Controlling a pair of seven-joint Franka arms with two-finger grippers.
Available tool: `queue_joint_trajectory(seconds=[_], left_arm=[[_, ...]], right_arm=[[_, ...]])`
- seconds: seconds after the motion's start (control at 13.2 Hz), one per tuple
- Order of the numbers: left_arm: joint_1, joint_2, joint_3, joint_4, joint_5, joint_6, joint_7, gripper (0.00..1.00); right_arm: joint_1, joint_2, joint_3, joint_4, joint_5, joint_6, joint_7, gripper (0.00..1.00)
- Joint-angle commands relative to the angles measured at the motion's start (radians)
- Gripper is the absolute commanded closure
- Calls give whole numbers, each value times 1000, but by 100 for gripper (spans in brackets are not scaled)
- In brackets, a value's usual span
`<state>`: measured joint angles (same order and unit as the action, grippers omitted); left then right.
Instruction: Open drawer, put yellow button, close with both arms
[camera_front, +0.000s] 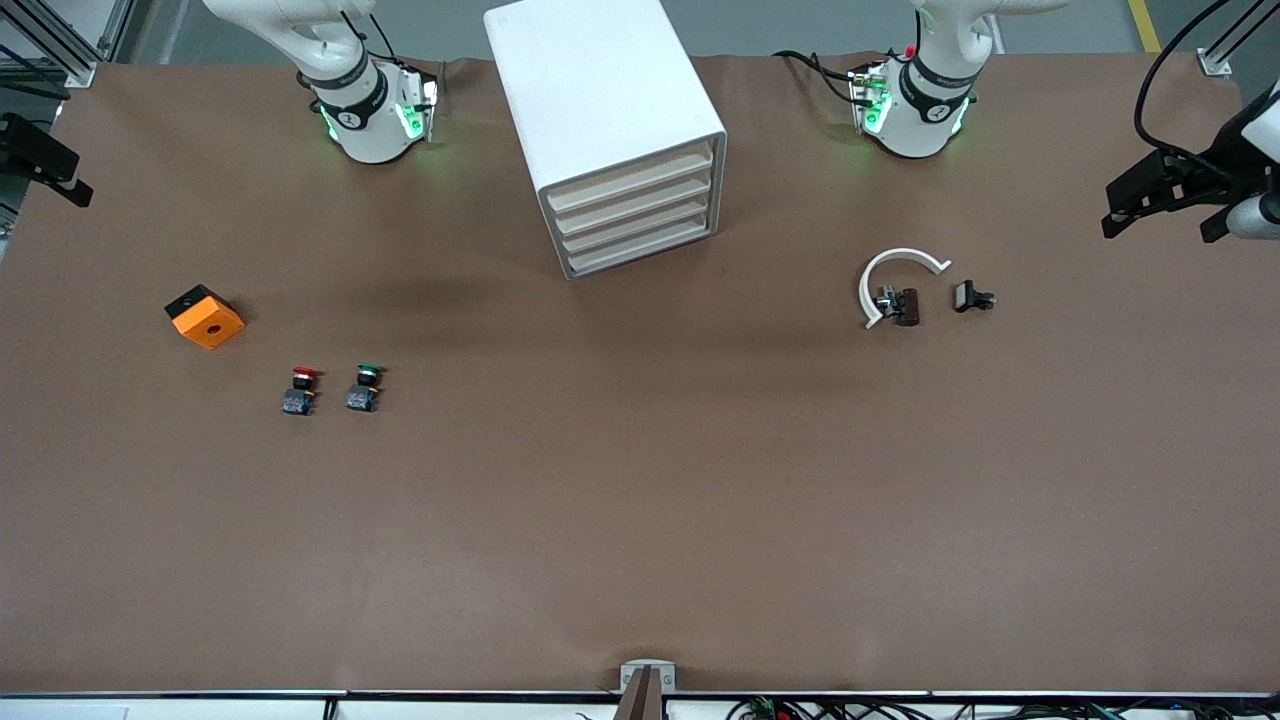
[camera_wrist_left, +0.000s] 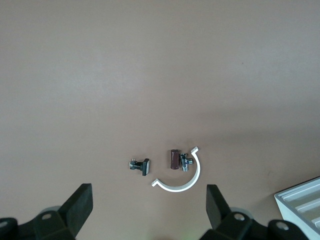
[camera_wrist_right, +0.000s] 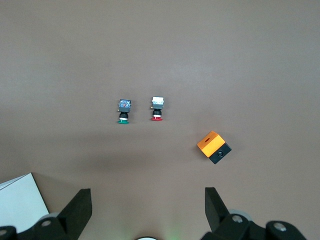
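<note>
The white cabinet (camera_front: 600, 90) stands mid-table between the arm bases, and its corner shows in both wrist views (camera_wrist_left: 302, 200) (camera_wrist_right: 20, 200). Its uppermost drawer (camera_front: 630, 182) is pushed in flush, as are the three below it. No yellow button shows in any view; only a red-capped button (camera_front: 300, 390) (camera_wrist_right: 157, 108) and a green-capped button (camera_front: 364, 388) (camera_wrist_right: 123, 111) stand toward the right arm's end. My right gripper (camera_wrist_right: 148, 210) hangs high over that area, open and empty. My left gripper (camera_wrist_left: 149, 210) hangs high over the left arm's end, open and empty. Both hands are at the edges of the front view.
An orange-and-black block with a hole (camera_front: 205, 316) (camera_wrist_right: 213, 147) lies beside the buttons. A white C-shaped ring (camera_front: 897, 275) (camera_wrist_left: 182, 182), a brown part (camera_front: 905, 306) and a black clip (camera_front: 970, 296) lie toward the left arm's end. My black grippers (camera_front: 1170, 190) overhang the table ends.
</note>
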<state>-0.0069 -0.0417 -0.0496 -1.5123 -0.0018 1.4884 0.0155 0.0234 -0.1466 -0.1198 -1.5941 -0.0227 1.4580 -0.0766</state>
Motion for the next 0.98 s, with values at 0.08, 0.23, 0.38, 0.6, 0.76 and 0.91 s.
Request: queue_joint_trajectory(seconds=[0.08, 0.23, 0.38, 0.6, 0.76, 0.91], left_arm=[[-8, 5, 7, 31, 17, -16, -3, 0], [1, 13, 11, 29, 14, -16, 4, 0], [24, 19, 11, 15, -6, -17, 3, 0], [34, 3, 11, -57, -7, 38, -3, 0], [54, -45, 10, -135, -7, 102, -3, 0], [53, -73, 5, -173, -7, 136, -3, 0]], right_arm=[[-5, -21, 0, -15, -2, 7, -17, 0], [-4, -21, 0, -15, -2, 5, -17, 0], [-5, -21, 0, -15, -2, 5, -17, 0], [-5, -21, 0, -15, -2, 4, -19, 0], [-5, -21, 0, -15, -2, 4, -19, 0], [-5, -21, 0, -15, -2, 4, -19, 0]])
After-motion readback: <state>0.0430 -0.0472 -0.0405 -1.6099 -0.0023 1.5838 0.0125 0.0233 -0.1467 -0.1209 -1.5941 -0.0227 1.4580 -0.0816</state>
